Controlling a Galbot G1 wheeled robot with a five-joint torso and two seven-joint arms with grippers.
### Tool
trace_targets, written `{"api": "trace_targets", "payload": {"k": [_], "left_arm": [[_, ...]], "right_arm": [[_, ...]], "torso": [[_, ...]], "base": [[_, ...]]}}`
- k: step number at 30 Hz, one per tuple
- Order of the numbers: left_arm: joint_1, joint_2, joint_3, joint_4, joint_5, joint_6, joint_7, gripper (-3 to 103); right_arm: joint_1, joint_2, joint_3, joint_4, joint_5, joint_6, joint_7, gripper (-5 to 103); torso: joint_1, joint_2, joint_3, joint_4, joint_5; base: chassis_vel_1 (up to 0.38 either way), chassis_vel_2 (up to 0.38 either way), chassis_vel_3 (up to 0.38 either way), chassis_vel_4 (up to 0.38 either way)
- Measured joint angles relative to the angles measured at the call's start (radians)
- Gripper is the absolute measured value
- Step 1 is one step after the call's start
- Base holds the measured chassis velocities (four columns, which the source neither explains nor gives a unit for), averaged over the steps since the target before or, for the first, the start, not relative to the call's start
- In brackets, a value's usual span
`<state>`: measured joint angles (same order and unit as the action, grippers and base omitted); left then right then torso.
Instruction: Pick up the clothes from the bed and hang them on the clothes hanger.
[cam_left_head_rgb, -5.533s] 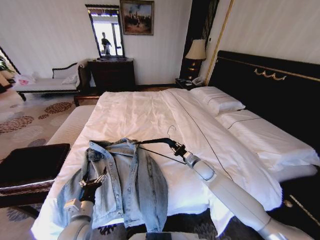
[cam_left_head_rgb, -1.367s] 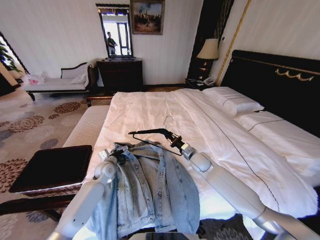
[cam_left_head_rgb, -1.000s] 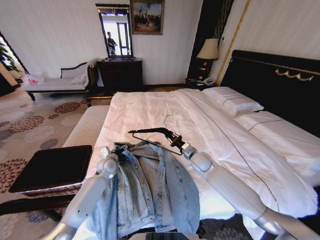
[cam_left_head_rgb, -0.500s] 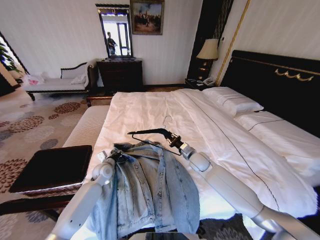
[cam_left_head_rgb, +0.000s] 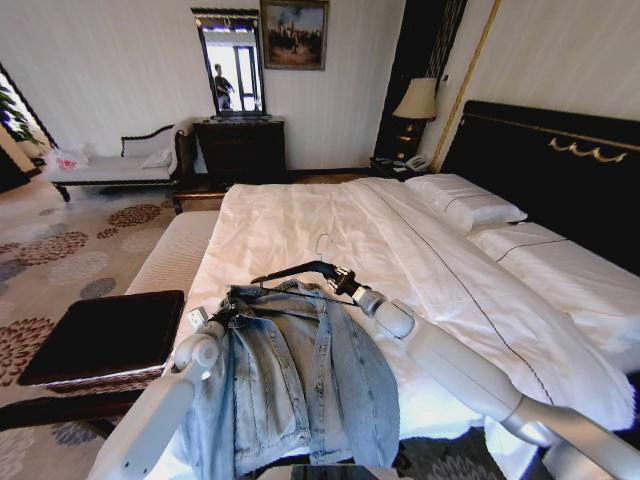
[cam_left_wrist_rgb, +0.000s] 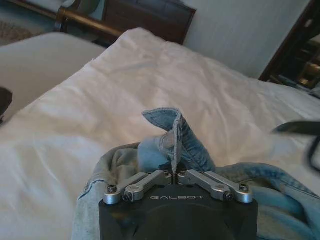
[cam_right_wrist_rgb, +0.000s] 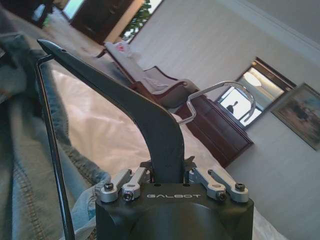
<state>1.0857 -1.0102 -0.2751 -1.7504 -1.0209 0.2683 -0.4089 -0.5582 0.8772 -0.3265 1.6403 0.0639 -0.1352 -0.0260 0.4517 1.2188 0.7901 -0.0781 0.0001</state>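
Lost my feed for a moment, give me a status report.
Left gripper shut on the jacket collar. Right gripper shut on the hanger, held at the collar, not yet inside. Jacket lies on the bed. Nothing in the way.

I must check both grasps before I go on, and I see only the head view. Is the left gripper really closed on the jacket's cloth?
Observer: Yes. In the left wrist view the left gripper is shut on a fold of the denim jacket, and the fold stands up between its fingertips.
Operator: Where does the right gripper hold the hanger?
Observer: In the right wrist view the right gripper is shut on the broad black arm of the clothes hanger, close to where the silver hook comes out.
Operator: Is the hanger inside the jacket?
Observer: I see no sign of it. The far tip of the hanger is bare, and the denim lies behind its thin lower bar.
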Motion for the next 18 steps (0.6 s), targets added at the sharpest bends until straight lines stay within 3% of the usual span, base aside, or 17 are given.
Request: {"api": "trace_targets", "payload": {"k": [18], "left_arm": [[0.117,0.027,0.009,-0.196,0.057,-0.012,0.003,0]], "right_arm": [[0.098,0.076,-0.128,-0.175,-0.055,0.008,-0.023,28]], "torso": [[0.0,0.0,0.0,0.0,-0.0002]], "base": [[0.0,0.0,0.0,0.0]]}}
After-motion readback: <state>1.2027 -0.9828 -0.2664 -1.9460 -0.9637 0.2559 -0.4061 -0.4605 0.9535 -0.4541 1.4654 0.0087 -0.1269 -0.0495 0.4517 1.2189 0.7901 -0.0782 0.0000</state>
